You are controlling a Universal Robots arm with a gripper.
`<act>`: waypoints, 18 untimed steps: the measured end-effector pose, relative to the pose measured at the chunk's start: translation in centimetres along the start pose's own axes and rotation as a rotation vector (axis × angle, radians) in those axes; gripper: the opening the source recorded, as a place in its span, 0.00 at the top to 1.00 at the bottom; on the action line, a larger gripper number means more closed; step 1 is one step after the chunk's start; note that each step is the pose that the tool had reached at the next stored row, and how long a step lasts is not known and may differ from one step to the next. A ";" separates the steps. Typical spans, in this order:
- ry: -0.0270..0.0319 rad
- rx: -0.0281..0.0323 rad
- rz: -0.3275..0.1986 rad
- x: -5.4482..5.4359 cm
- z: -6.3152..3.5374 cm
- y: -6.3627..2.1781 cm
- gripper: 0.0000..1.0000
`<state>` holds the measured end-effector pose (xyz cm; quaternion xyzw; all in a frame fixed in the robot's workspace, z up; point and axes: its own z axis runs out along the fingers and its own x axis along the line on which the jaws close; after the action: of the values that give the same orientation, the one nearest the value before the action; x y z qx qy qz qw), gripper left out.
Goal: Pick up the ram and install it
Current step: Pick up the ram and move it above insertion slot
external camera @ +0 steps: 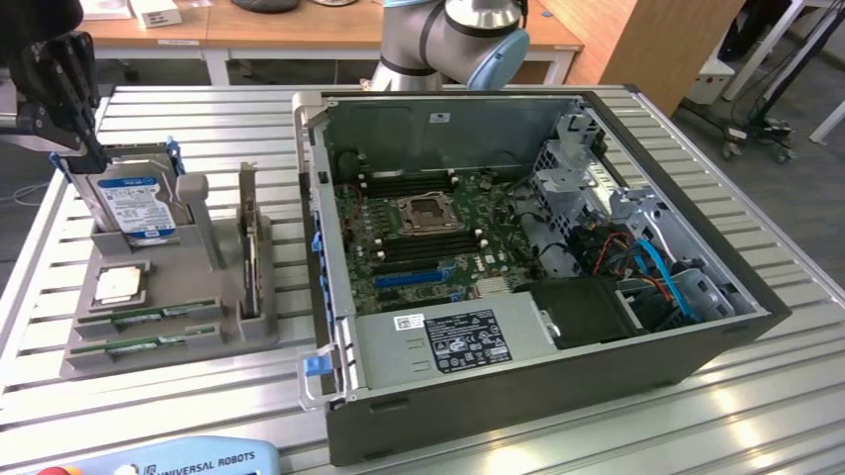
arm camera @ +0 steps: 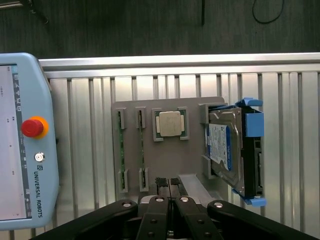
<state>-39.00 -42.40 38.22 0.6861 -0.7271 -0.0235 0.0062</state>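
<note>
Desk (external camera: 185,406) carries holder (external camera: 212,332) at exterior view's left, case (external camera: 528,396) at its right. In holder: drive (external camera: 135,208) upright, processor (external camera: 119,285) beside it, ram (external camera: 145,319) in slots. Pendant (external camera: 172,460) before holder.

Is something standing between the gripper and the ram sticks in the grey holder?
Nothing visible does. The shut gripper hangs above the grey holder, and both ram sticks lie uncovered in their slots. The processor chip and the upright hard drive sit beside them, not over them.

Green ram (external camera: 148,317), grey holder (arm camera: 165,160), black gripper (arm camera: 167,183)
</note>
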 end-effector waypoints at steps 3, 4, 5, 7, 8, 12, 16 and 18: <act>0.0000 0.0000 0.000 0.0 0.00 0.00 0.90; 0.0000 0.0000 0.000 0.0 0.00 0.00 0.89; 0.0000 0.0000 0.000 0.0 0.00 0.00 0.83; 0.0000 0.0000 0.000 0.0 0.00 0.00 0.77; -0.0001 0.0000 0.000 0.0 0.00 0.00 0.77; -0.0005 0.0002 0.000 0.0 0.03 0.00 0.70; -0.0007 0.0000 0.000 0.0 0.35 -0.01 0.70; -0.0008 0.0001 0.000 0.0 0.64 -0.03 0.70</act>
<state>-39.00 -42.40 37.58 0.6861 -0.7271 -0.0238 0.0058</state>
